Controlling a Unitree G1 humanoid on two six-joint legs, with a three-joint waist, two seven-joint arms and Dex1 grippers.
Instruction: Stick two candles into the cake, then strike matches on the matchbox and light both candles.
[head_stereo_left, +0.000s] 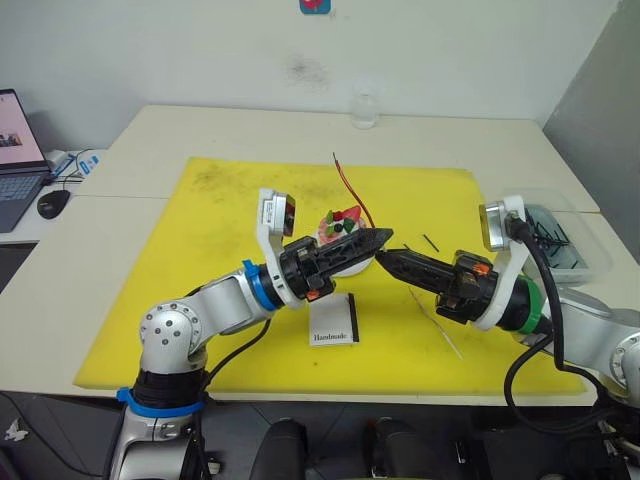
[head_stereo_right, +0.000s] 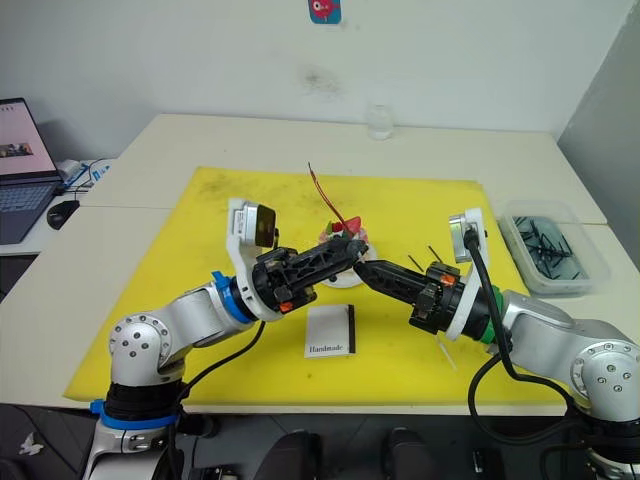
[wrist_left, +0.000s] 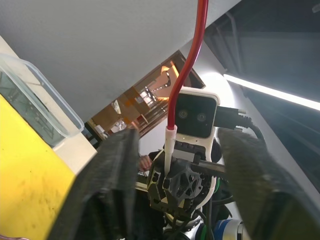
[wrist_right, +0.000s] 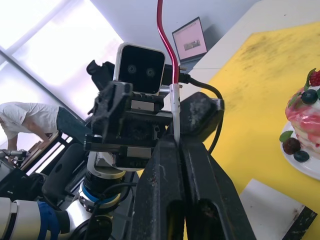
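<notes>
Right jaws (wrist_right: 176, 150) pinch an upright candle (wrist_right: 167, 42); left jaws (wrist_left: 175, 165) spread.

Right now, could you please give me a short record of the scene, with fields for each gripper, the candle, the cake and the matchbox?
left gripper: jaws open, one on each side of the candle, close in front of the cake
right gripper: jaws shut on the candle's pale lower end
candle: red, wavy, pointing upward, held beside the cake, not in it
cake: on the yellow mat, no candle in it
matchbox: flat on the mat, nearer the robot than the cake, untouched
</notes>
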